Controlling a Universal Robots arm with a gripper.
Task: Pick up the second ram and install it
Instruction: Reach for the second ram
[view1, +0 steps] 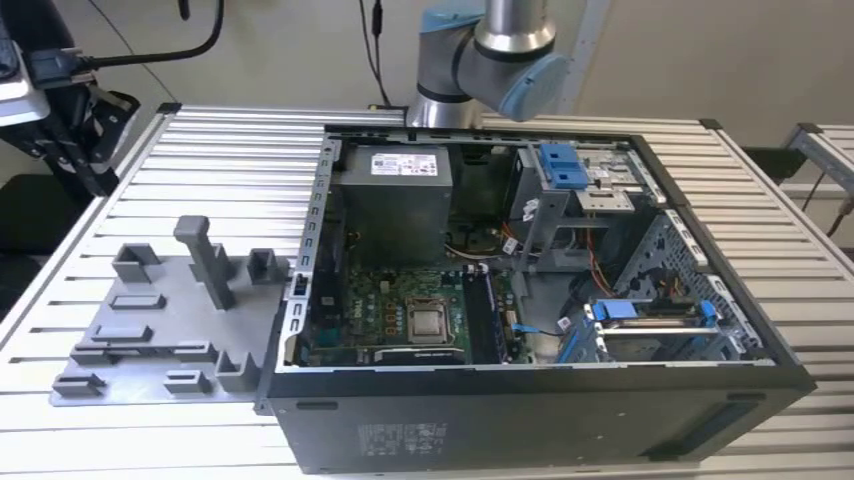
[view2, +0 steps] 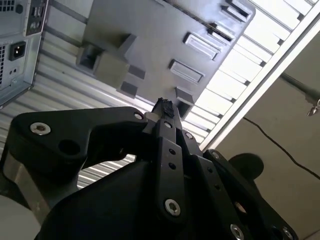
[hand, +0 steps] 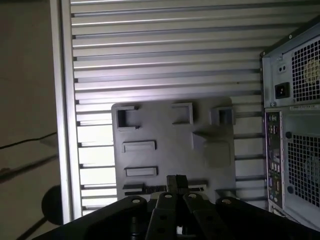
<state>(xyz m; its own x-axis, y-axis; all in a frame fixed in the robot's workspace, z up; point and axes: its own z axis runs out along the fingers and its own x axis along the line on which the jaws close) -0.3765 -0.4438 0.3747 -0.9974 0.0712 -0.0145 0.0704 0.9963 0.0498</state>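
Observation:
In both wrist views my gripper (view2: 164, 107) (hand: 176, 181) hangs high above the grey fixture plate (view1: 160, 325) (view2: 150, 45) (hand: 170, 145), its black fingers pressed together with nothing between them. A thin dark strip (hand: 145, 189) lies in the long low holder at the plate's edge, right under the fingertips. It may be the second ram, but I cannot tell for sure. In the exterior view that holder (view1: 147, 350) sits near the plate's front. The open computer case (view1: 534, 375) stands to the exterior view's right of the plate, with the long black motherboard sockets (view1: 485, 310) inside.
The ribbed metal table (view1: 214, 150) carries the plate and the case. The arm's base (view1: 474, 70) stands behind the case. Grey blocks and a tall post (view1: 200, 255) rise from the plate. The case's rear panel (hand: 295, 125) flanks the plate. A cable and the floor (view2: 280, 165) lie past the table edge.

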